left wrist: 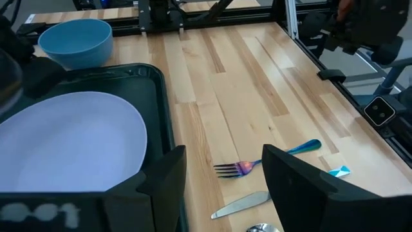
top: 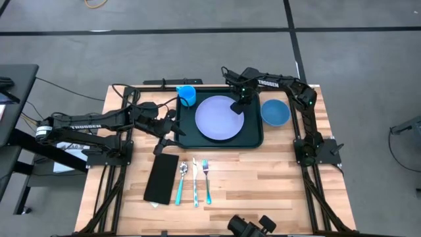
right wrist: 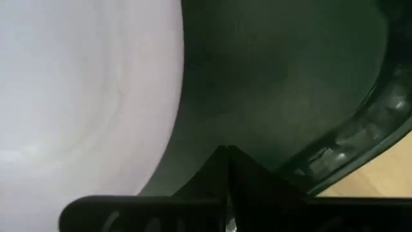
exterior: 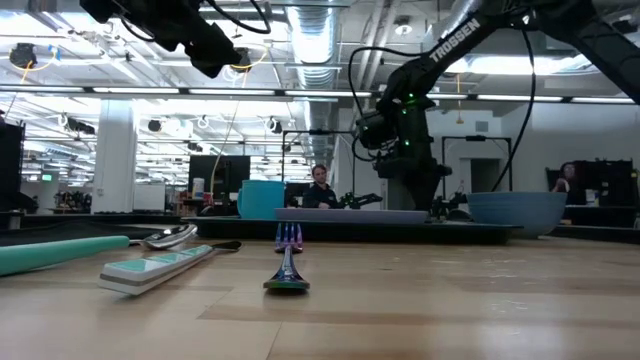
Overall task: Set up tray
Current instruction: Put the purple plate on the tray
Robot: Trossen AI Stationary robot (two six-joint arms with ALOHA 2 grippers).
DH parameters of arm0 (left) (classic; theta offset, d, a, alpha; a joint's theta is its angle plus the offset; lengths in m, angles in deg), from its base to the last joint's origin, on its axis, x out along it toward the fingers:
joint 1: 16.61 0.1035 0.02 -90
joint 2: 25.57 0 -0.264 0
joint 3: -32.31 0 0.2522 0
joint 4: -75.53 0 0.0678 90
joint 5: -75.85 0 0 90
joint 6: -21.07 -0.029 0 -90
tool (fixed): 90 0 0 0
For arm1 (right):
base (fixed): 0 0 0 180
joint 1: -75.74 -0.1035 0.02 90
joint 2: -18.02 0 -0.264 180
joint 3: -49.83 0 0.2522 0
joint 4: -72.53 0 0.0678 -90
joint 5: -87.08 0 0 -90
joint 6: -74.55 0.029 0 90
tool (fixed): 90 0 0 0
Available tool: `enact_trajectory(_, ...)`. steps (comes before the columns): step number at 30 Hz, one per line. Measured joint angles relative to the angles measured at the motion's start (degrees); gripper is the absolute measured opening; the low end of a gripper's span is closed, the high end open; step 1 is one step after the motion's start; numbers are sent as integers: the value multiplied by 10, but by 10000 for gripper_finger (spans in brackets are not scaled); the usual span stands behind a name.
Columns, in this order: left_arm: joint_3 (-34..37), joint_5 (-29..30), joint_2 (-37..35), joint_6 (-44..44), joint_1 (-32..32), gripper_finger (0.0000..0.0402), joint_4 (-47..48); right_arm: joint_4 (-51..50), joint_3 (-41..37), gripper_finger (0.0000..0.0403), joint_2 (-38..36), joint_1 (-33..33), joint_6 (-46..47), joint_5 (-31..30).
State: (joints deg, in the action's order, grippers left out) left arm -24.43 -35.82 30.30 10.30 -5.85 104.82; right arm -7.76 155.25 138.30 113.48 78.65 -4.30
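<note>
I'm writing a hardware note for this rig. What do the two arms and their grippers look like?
Both arms are black, jointed, with white TROSSEN lettering on a link. The right arm shows small green lights near its wrist and trailing black cables. The left gripper has two broad, flat, matte black fingers; the right gripper has dark fingers as well.

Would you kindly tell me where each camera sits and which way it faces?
High view: overhead, looking straight down; both arms, tray, plate.
Low view: table height, looking level across; fork nearest, arms coming in from above.
Left wrist view: on the left arm, past its open left claw toward plate, fork and bowl.
Right wrist view: on the right arm, shut right claw close over the tray.
Shared: the plate shows in all four views.
</note>
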Motion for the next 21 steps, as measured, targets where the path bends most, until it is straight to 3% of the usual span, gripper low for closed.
enact_trajectory(21,0,0,0,0,0,192,0,-2,-17,0,0,-29,20,52)
